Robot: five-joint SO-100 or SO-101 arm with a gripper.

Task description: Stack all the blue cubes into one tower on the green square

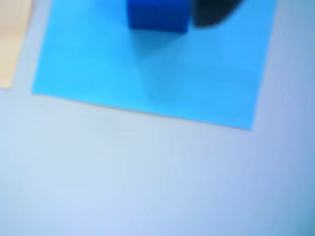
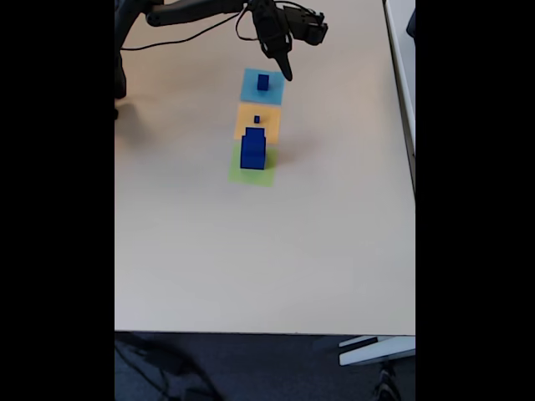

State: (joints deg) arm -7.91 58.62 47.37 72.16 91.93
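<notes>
Nearest in the fixed view, a tower [image 2: 253, 149] of blue cubes stands on the green square [image 2: 252, 171] at centre frame. Beyond it, a tiny cube [image 2: 257, 119] sits on the orange square [image 2: 257, 123], then another cube [image 2: 263, 82] on the light-blue square [image 2: 262, 86]. Farthest, at upper centre, the gripper [image 2: 285, 71] hangs just beside that cube; I cannot tell whether it is parted or closed.

Arm [image 2: 201, 10] came in from the top left of the fixed view, running roughly level along the far table edge, then bent down at the wrist [image 2: 303, 25]. Gripper [image 2: 286, 71] pointed down and slightly right, tips hanging above the table, touching nothing. Fingers seemed to taper to one point in the fixed view; couldn't tell if there was a gap. In the wrist view, one dark finger [image 1: 214, 12] blurred at the top edge.
</notes>
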